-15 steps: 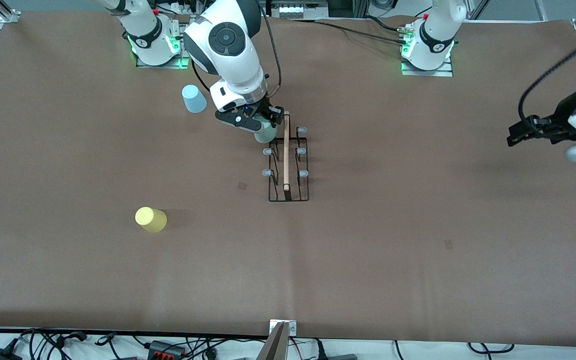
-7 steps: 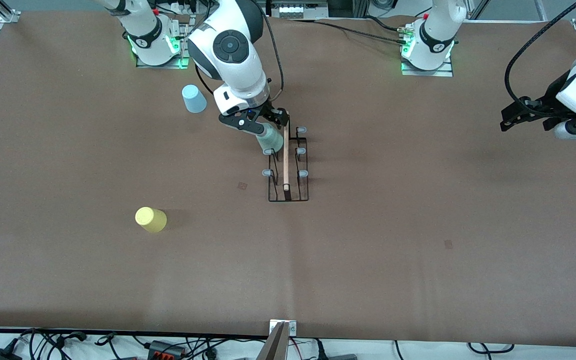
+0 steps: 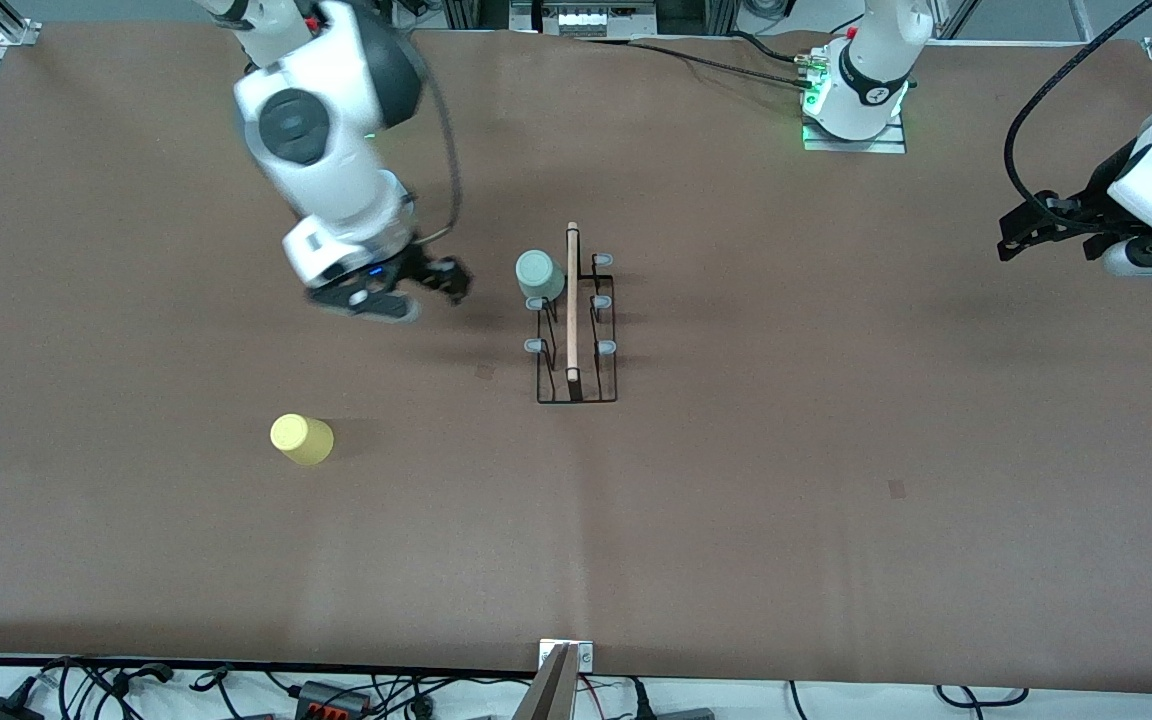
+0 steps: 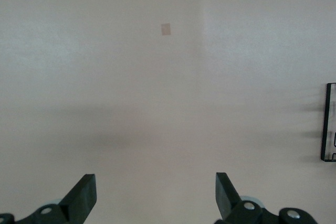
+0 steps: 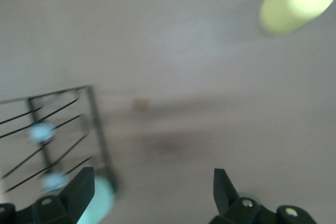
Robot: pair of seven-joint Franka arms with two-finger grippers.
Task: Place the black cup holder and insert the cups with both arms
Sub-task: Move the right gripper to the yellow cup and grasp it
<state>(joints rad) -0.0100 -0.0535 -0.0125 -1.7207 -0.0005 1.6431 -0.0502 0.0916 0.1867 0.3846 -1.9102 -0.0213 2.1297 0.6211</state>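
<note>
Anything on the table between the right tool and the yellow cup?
No. In the front view only bare brown table lies between the right tool, open and empty, and the yellow cup.

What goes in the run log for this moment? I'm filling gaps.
green cup on black cup holder peg | right gripper open, empty | left gripper open, waiting

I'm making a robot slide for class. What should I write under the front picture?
Green cup sits on the black rack; the open right gripper hangs beside it, the yellow cup waits.

The light blue cup is hidden; the black cup holder (image 4: pixel 329 123) is cut off by the left wrist view's edge.
</note>
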